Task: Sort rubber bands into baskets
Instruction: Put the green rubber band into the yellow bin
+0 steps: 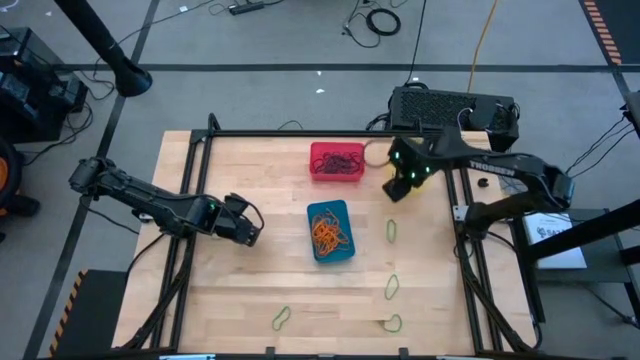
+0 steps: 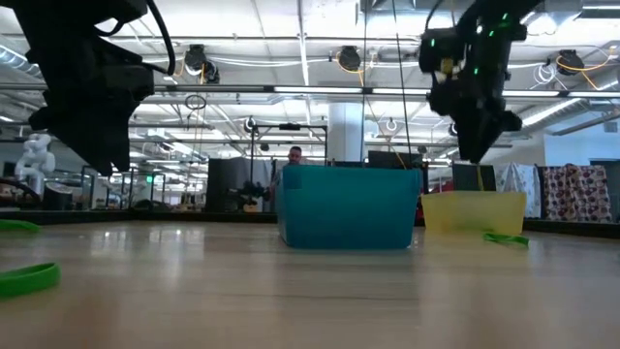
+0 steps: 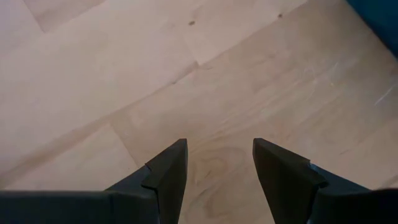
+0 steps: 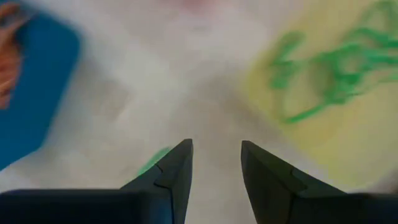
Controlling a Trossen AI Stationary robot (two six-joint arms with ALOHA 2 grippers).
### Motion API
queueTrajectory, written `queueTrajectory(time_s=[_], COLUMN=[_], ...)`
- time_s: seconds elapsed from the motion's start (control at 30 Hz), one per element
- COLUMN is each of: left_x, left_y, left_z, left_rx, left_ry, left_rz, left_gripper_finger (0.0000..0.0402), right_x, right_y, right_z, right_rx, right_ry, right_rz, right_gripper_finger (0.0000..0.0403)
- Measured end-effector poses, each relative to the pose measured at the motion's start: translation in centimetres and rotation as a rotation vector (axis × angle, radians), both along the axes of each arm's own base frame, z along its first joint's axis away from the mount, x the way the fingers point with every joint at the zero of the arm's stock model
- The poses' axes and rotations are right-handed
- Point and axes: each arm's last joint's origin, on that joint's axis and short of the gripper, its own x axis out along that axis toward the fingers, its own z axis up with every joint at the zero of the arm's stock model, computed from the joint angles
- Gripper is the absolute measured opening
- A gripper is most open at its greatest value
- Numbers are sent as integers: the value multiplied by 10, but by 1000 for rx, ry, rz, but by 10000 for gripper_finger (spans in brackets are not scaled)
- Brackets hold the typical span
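Nearby, green rubber bands (image 1: 392,229) lie loose — beside blue basket (image 1: 331,232).

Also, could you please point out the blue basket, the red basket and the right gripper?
blue basket (image 1: 313,249): high view, on its left rim.
red basket (image 1: 336,178): high view, on its near rim.
right gripper (image 4: 214,163): right wrist view, midway between fingertips.

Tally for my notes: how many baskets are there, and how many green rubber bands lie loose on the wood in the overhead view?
Baskets: 3 (red basket, blue basket, yellow basket)
Loose green rubber bands: 4
Total: 7
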Motion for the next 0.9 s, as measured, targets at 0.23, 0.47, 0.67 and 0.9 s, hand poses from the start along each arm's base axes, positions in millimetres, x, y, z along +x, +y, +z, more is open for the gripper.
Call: queueTrajectory(time_s=[0.23,0.47,0.67,0.9], left_x=[0,5,6,6], left_y=[-1,-6,-7,-7], left_z=[0,2,2,3], left_rx=[-3,2,49,80], left_ry=[0,-52,-57,-48], left_rz=[-6,-82,-126,-168], left_gripper_finger=[189,189,189,189], right_x=[25,35,35,32], right_y=[76,160,226,270], right_z=[8,-5,-33,-83], right_rx=[36,48,83,53], right_ry=[-88,-54,13,170], right_rz=[121,218,266,135], right_gripper_finger=[130,130,130,130])
